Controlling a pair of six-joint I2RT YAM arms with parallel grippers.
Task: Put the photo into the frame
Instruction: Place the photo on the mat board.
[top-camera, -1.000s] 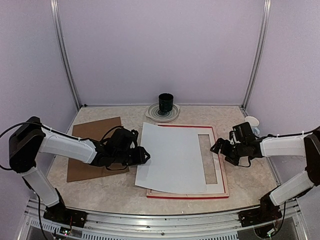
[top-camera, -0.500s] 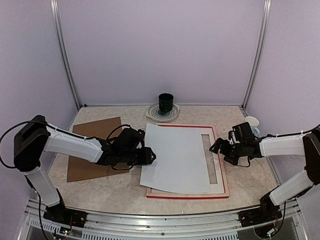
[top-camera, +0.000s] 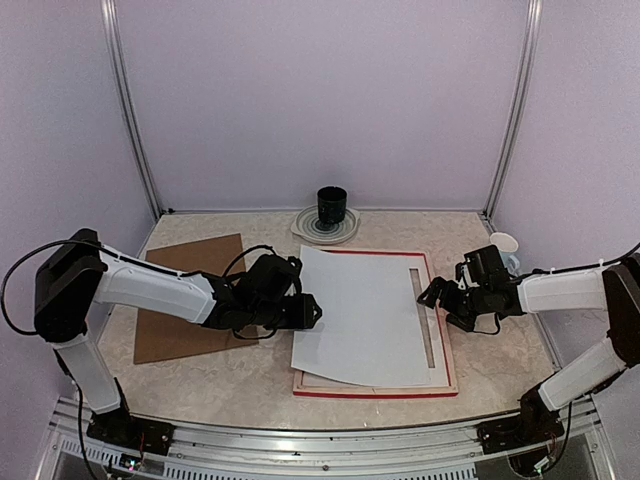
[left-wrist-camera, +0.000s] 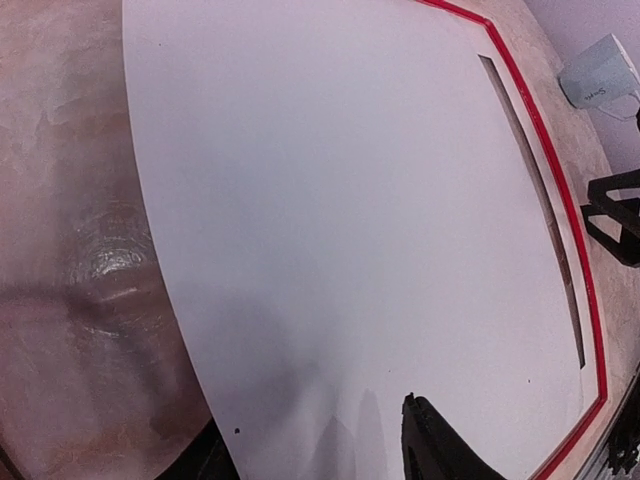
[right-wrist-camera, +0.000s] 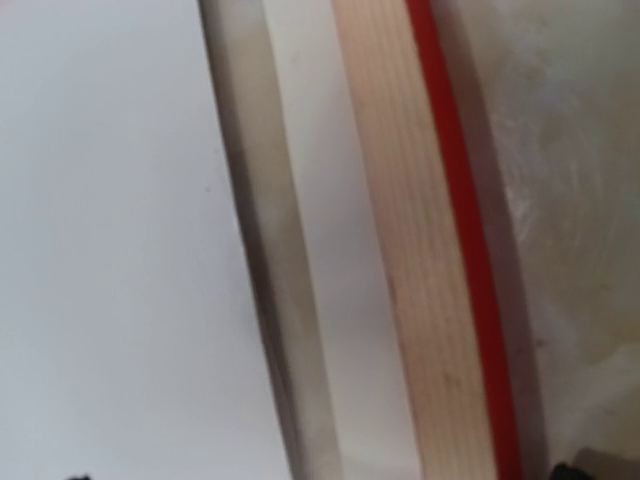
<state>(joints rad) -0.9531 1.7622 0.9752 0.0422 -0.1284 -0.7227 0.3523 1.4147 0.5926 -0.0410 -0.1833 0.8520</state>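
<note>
Edging in red is seen nearest, where the frame (top-camera: 375, 393) is laid back-up on the table (top-camera: 240, 385), with its pale wood border shown along the near and right sides. The photo (top-camera: 365, 315) is spread face-down over it, so that only the blank white back is shown, and its left edge is placed about at the frame's left side. That edge is at the left jaws, which are partly open; one finger (left-wrist-camera: 430, 445) is seen on top of the paper in the left wrist view. Beside the photo's right edge a narrow strip of the white mat (top-camera: 437, 345) and its window is left uncovered. The right jaws are held just beside the frame's right side; they are fully open. A brown board (top-camera: 165, 335) is laid left of the frame. Farthest back, a dark cup (top-camera: 332, 207) is set on a plate (top-camera: 312, 232).
</note>
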